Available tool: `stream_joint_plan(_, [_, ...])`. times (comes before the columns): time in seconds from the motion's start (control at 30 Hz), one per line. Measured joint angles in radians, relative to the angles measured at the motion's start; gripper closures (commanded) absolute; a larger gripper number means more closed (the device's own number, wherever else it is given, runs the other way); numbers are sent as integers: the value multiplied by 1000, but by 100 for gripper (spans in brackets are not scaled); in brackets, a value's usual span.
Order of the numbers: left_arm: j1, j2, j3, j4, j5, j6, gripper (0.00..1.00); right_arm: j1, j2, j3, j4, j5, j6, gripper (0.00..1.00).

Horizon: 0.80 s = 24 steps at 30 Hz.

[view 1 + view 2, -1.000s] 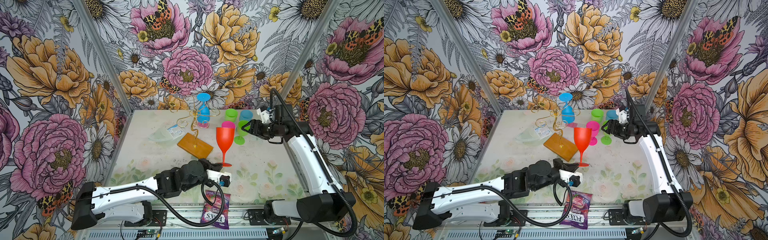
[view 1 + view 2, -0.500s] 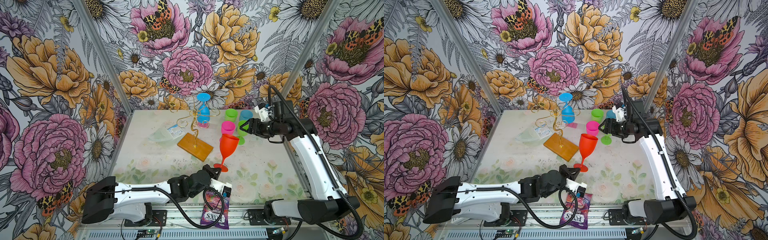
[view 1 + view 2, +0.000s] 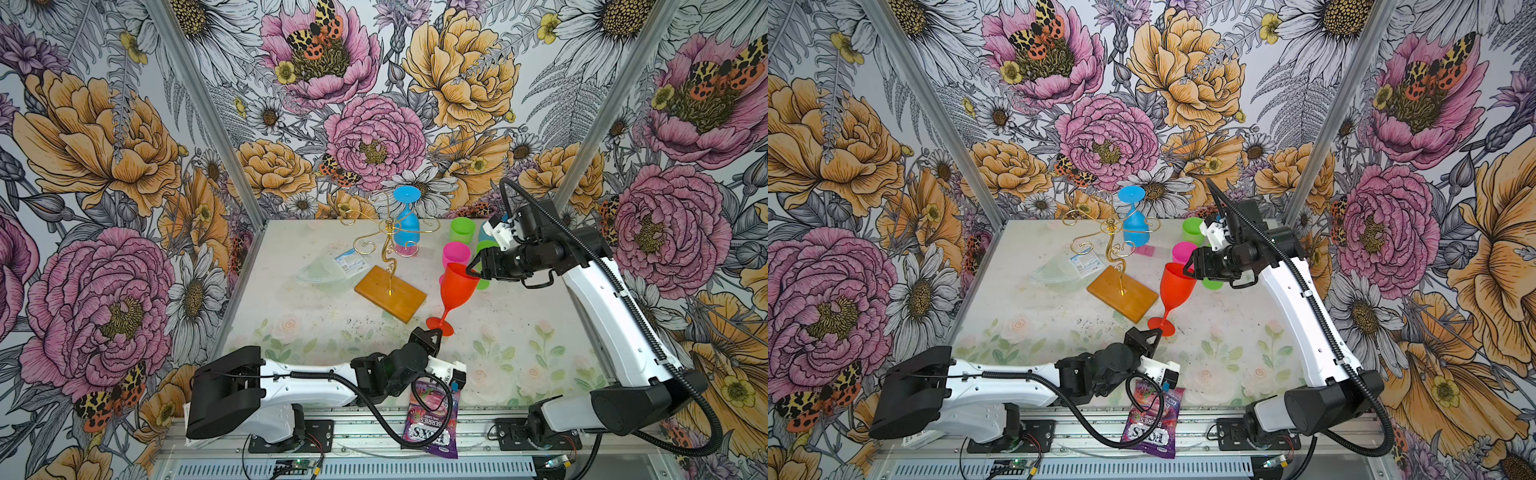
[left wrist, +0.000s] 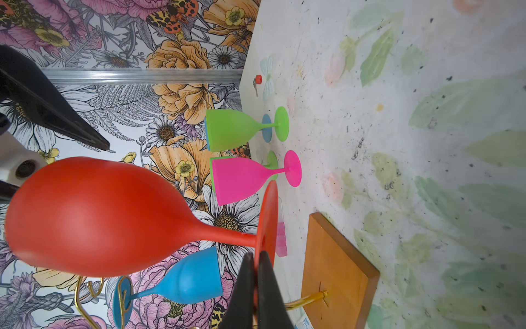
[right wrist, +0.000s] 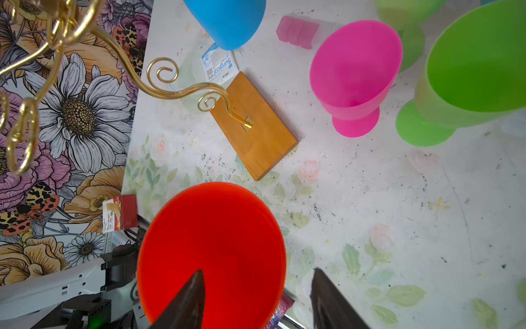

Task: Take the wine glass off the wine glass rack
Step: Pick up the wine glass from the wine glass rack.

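Note:
A red wine glass (image 3: 457, 286) (image 3: 1177, 286) leans off the rack, with its bowl tipped toward the right arm. My left gripper (image 3: 434, 332) (image 4: 256, 256) is shut on the edge of its round foot (image 4: 269, 216). My right gripper (image 3: 473, 268) (image 5: 257, 272) is open astride the red rim (image 5: 210, 250): one finger is inside the bowl, the other outside, neither touching. The wine glass rack (image 3: 388, 232) (image 3: 1111, 232), gold scrolls on a wooden base (image 3: 390, 293) (image 5: 256, 128), stands just left of the glass. A blue wine glass (image 3: 406, 224) (image 4: 193, 279) hangs upside down on it.
Pink (image 3: 456, 253) and green (image 3: 462, 230) glasses stand upright at the back right, close behind my right gripper. A clear packet with a surgical label (image 3: 332, 268) lies left of the rack base. A purple snack bag (image 3: 432, 415) hangs over the front edge.
The red glass went from upright to leaning right as my left arm dropped low and drew back. My right gripper moved onto the rim and its jaws narrowed a little.

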Motion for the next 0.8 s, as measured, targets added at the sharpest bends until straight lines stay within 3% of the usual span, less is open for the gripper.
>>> stream_joint_plan(0.8, [-1,48,-1,65,-88,80,100,3,0,-30,-3,6,-27,97])
